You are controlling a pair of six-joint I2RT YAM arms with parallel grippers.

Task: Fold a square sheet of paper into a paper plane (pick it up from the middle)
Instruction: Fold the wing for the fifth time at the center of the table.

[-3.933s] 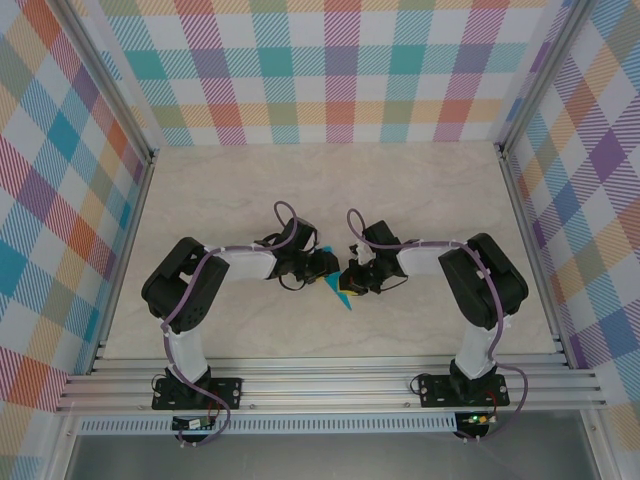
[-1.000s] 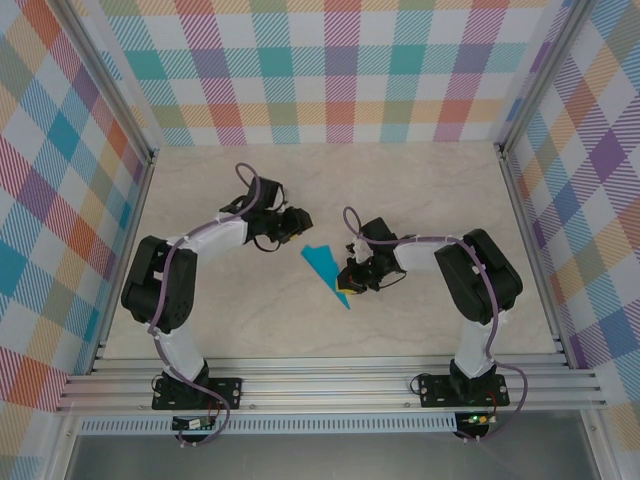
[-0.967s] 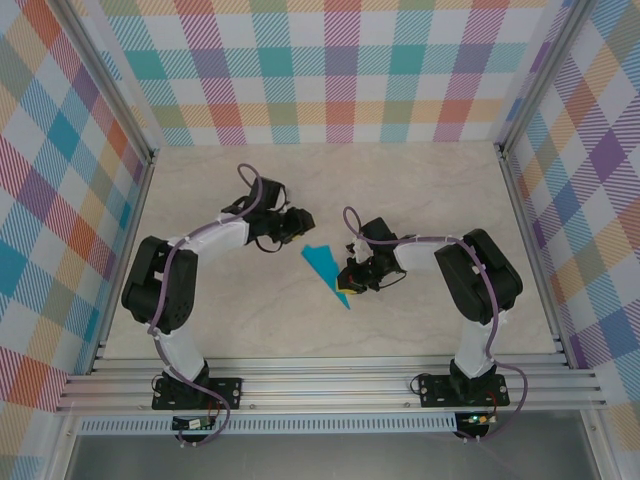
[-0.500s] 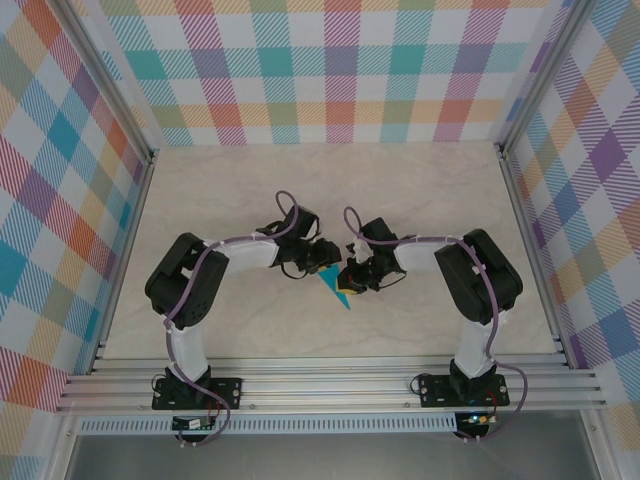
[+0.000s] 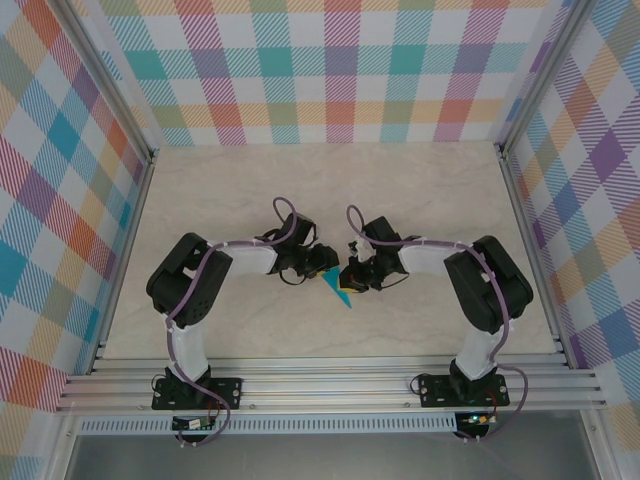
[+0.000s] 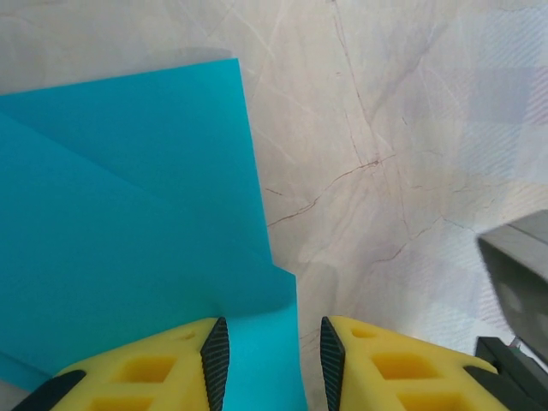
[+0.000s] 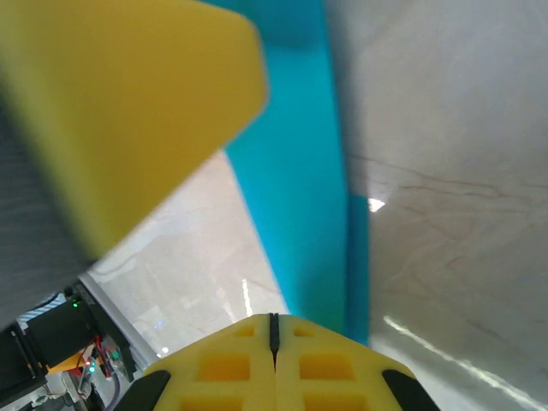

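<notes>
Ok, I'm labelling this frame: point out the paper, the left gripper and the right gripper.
paper [image 6: 128,214], left wrist view, middle of the sheet.
left gripper [image 6: 271,355], left wrist view, between fingertips.
right gripper [image 7: 274,330], right wrist view, fingertip seam.

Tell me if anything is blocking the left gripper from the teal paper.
Nothing visible does. The left gripper sits right over the teal paper, jaws apart, with the paper's edge showing in the gap. The shut right gripper is at the paper too, but not in between.
</notes>
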